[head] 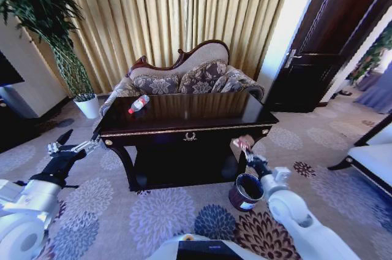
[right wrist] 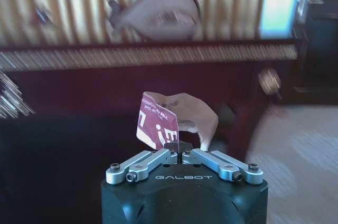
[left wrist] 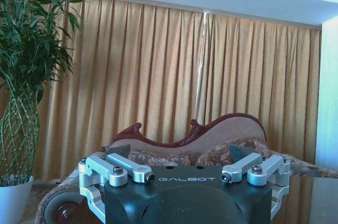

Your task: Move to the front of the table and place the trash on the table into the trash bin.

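Note:
The dark glossy table [head: 202, 116] stands in front of me. A clear plastic bottle [head: 138, 103] with a red cap lies near its far left corner. My right gripper [head: 250, 154] is shut on a tan and maroon wrapper [head: 243, 143], held by the table's front right leg, just above the maroon trash bin [head: 246, 191] on the carpet. In the right wrist view the wrapper [right wrist: 171, 123] sticks up from the closed right gripper [right wrist: 179, 150]. My left gripper [head: 82, 146] hangs open, left of the table's front left corner. The left wrist view shows the open left gripper [left wrist: 179, 152] facing the sofa.
A patterned sofa [head: 184, 79] stands behind the table against gold curtains. A potted plant in a white pot [head: 89, 107] is at the back left. A dark door [head: 318, 57] is at the right and a white seat [head: 373, 162] at the far right edge.

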